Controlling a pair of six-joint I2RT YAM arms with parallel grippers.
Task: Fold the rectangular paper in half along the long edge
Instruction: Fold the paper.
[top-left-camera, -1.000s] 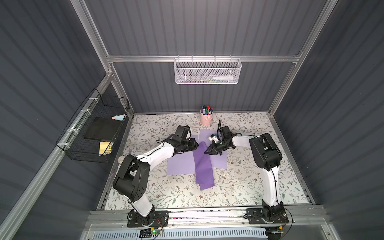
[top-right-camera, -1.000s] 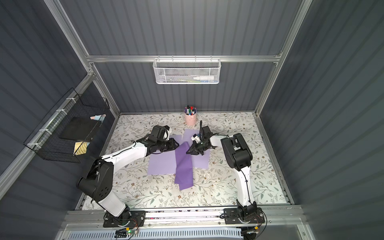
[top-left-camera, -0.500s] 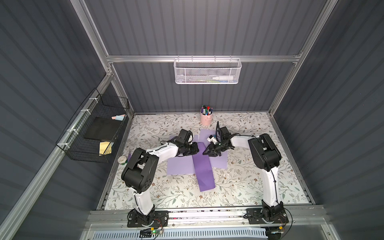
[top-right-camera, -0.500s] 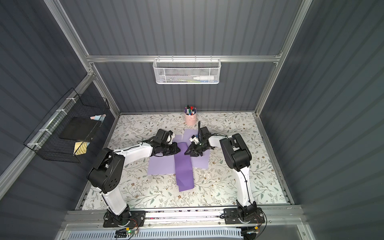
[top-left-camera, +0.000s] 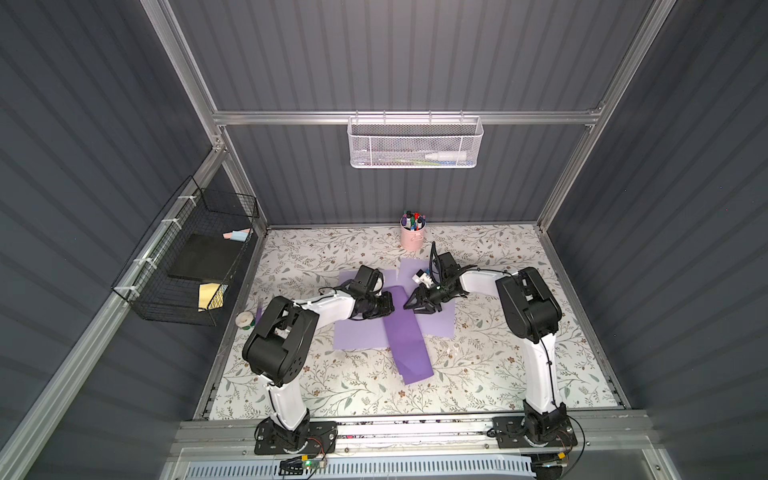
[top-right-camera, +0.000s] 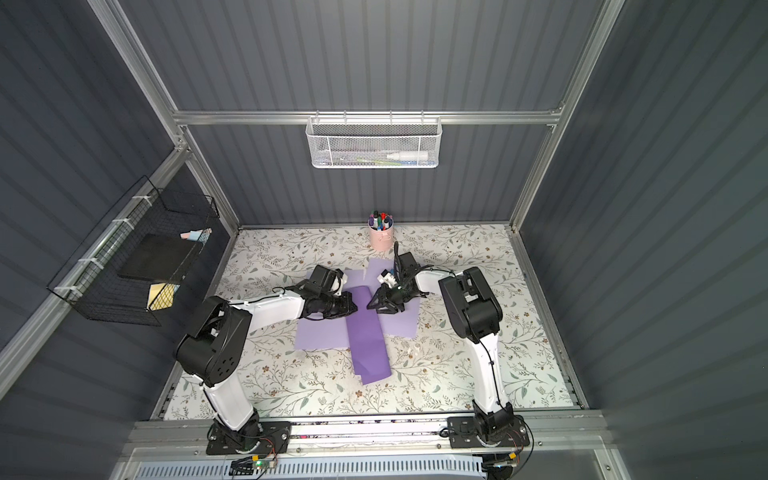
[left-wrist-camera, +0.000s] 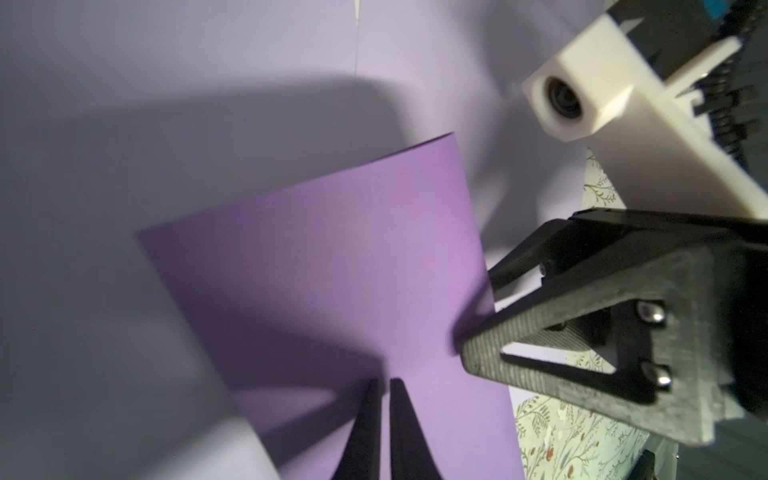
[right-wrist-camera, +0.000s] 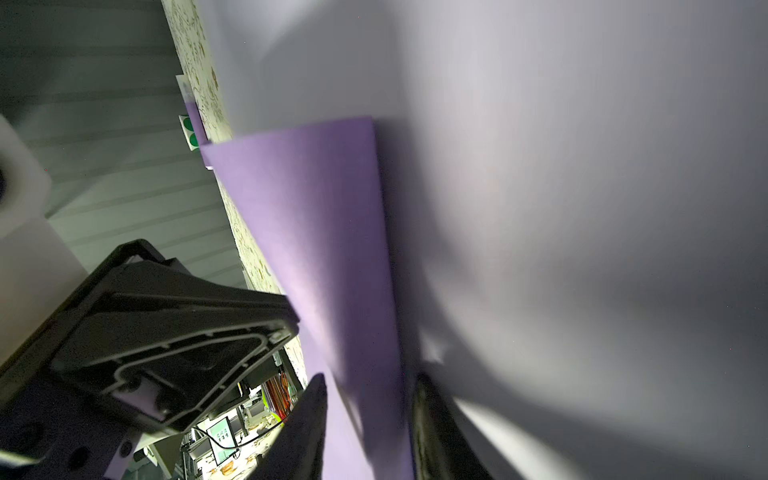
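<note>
- Looks like crease-setting on paper (top-left-camera: 405, 332): doubled into a narrow strip, judging by offset layers at the near end.
- Seen in both top views lying across pale sheets (top-left-camera: 359, 332) mid-table (top-left-camera: 498, 365), with the near end out on bare table.
- Cannot tell which long side is the crease.
- To do it well, in my judgement:
  - Pin one end, then slide the other tool along the fold with light downward pressure.
  - Check that the long edges line up before pressing hard, or a skewed crease gets locked in.
  - Go slowly, since thin paper on smooth sheets will likely skid or buckle.
  - Flatten the far end first; appears slightly bowed in the left wrist view (left-wrist-camera: 332, 270).
- On left tool (top-left-camera: 390, 305):
  - Clenched almost tip to tip (left-wrist-camera: 384, 386), only a sliver of gap.
  - Nothing seen pinched.
  - Tips poised over the strip near its far end; contact likely but not certain.
- On right tool (top-left-camera: 417, 308):
  - Released, jaws clearly apart in its own wrist view (right-wrist-camera: 369, 380).
  - Straddling the strip's long edge, not gripping.
  - In the left wrist view (left-wrist-camera: 484, 311), one finger just meeting that edge from the side opposite the left tool.
</note>
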